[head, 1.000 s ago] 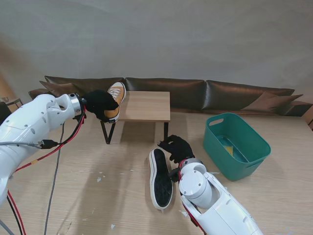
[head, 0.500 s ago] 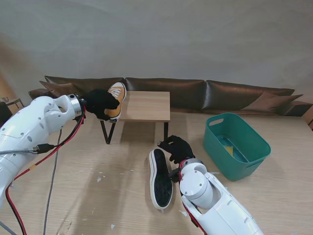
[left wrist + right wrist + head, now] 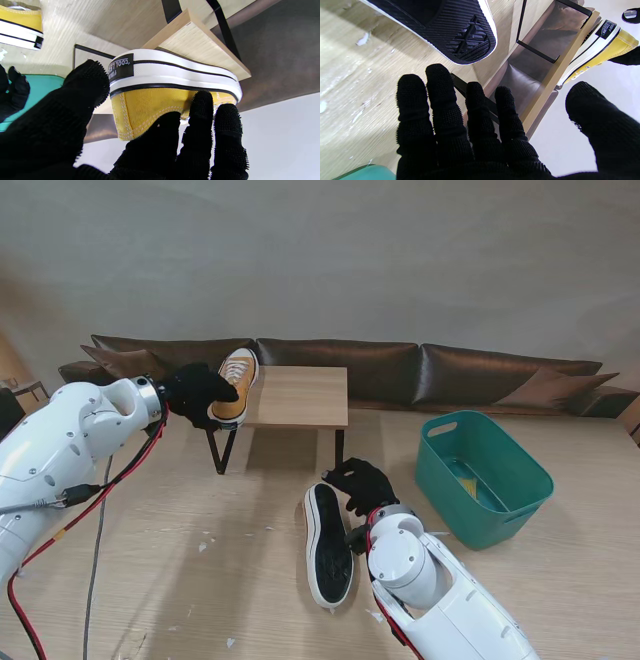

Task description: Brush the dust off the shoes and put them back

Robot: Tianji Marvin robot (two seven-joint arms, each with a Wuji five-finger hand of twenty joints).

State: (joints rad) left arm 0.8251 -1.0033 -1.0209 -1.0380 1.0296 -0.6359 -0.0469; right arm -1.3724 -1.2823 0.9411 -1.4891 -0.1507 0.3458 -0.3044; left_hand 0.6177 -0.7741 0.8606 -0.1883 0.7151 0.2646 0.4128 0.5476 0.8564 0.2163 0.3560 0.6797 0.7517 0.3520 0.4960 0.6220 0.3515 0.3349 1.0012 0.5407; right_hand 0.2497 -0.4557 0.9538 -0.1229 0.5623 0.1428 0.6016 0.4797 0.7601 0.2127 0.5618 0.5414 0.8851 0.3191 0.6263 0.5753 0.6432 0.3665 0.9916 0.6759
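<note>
1. On the left end of the small wooden bench (image 3: 297,395), we see one yellow shoe (image 3: 236,385) resting sole-down, its heel toward our left hand (image 3: 200,392), which wraps it with thumb on one side and fingers (image 3: 200,117) on the canvas.
2. The second shoe (image 3: 329,542) lies on its side on the table top, black sole showing, just beside our right hand (image 3: 362,482), which holds nothing, fingers spread.
3. We judge one shoe about returned, and our left hand is releasing it; the second shoe is left to brush and replace.
4. A green tub (image 3: 484,477) stands to the right; the sofa (image 3: 400,370) lies beyond.
</note>
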